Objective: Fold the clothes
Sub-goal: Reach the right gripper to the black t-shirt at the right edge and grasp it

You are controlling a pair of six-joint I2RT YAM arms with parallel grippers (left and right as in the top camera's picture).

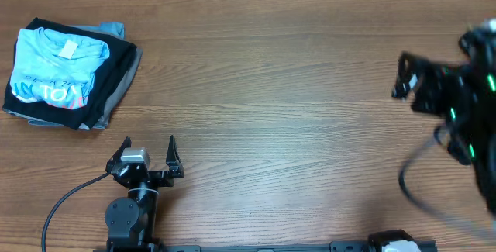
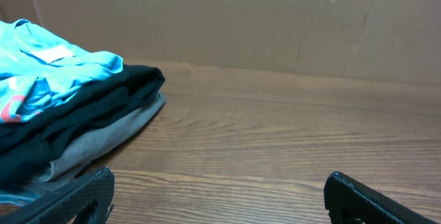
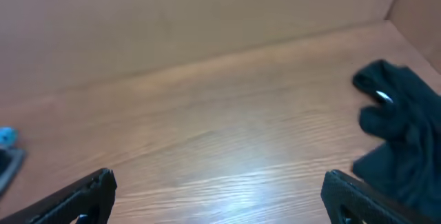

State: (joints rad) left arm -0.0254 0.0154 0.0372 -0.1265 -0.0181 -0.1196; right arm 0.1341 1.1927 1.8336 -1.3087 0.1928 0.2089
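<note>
A stack of folded clothes (image 1: 66, 74) lies at the table's far left: a light blue printed T-shirt on top, then a black garment and a grey one. It also shows in the left wrist view (image 2: 62, 107). My left gripper (image 1: 149, 145) is open and empty near the front edge, below and to the right of the stack, with only bare wood between its jaws (image 2: 219, 179). My right gripper (image 1: 400, 75) is open and empty at the far right, blurred. In the right wrist view its jaws (image 3: 219, 177) frame bare table, and a crumpled dark garment (image 3: 400, 120) lies to the right of them.
A brown cardboard wall (image 2: 275, 17) stands along the back of the wooden table (image 1: 271, 105). The left arm's cable (image 1: 62, 205) loops at the front left. The right arm's dark body and cables (image 1: 457, 128) fill the right edge.
</note>
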